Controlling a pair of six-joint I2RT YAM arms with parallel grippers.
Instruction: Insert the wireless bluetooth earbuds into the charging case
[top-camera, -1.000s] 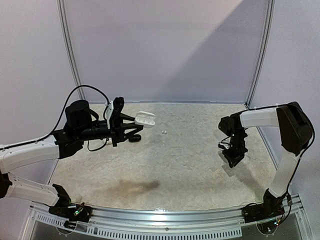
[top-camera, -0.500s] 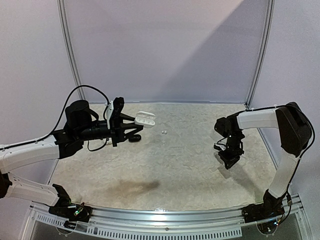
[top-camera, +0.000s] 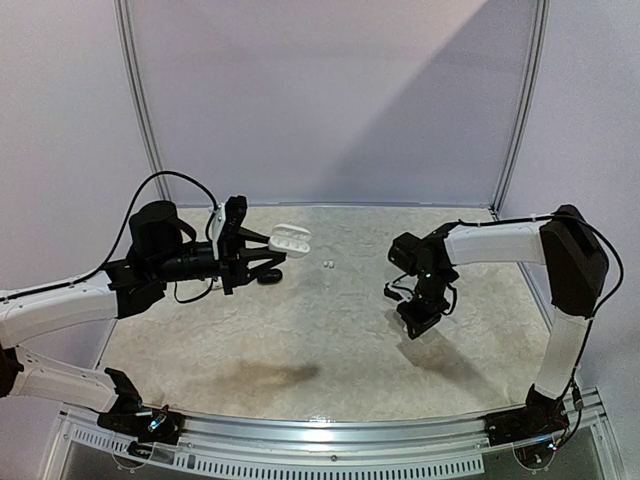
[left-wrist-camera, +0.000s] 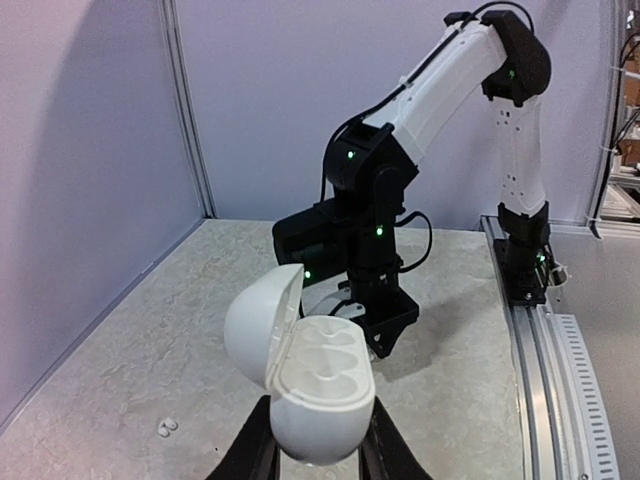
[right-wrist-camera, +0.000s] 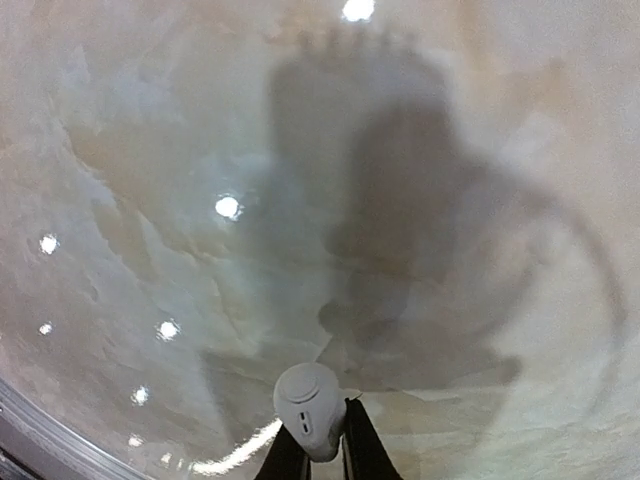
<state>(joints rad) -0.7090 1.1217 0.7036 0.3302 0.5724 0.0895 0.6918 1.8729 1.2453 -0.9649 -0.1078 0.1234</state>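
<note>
Within the clamped left gripper, a white oval plastic case sits lid-open for loading; the right gripper pinches a small white earbud.

1. Nothing readable here: no text, logos, numbers or stickers in any view.
2. The white charging case looks totally plain; the earbud has a small dark slot mark.
</note>
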